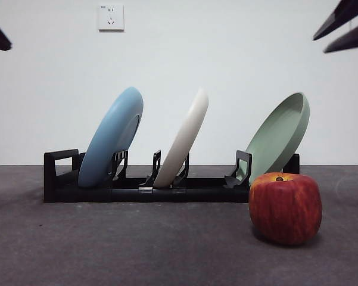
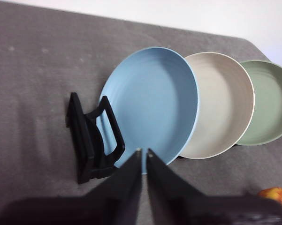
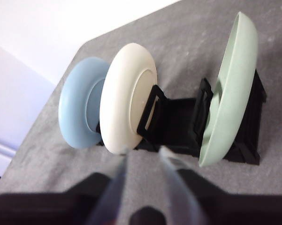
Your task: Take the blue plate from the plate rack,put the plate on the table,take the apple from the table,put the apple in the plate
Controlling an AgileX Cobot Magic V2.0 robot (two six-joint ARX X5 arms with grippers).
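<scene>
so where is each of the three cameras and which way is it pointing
Front view: low at table height, looking level at the plate rack and the apple; black arm tips show at the top corners.
Left wrist view: above the rack's end, looking down into the blue plate; the left gripper shows with jaws nearly together.
Right wrist view: above the rack, facing the plates' backs; the right gripper shows blurred, jaws apart.
Shared: all three see the blue plate, the cream plate and the green plate.

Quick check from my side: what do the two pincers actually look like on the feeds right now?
The left pincer has two matte black jaws, wedge-shaped, tapering to narrow tips from a black body. The right pincer looks blurred: paler, greyish tapering jaws on a black base. No cables or markings visible.
</scene>
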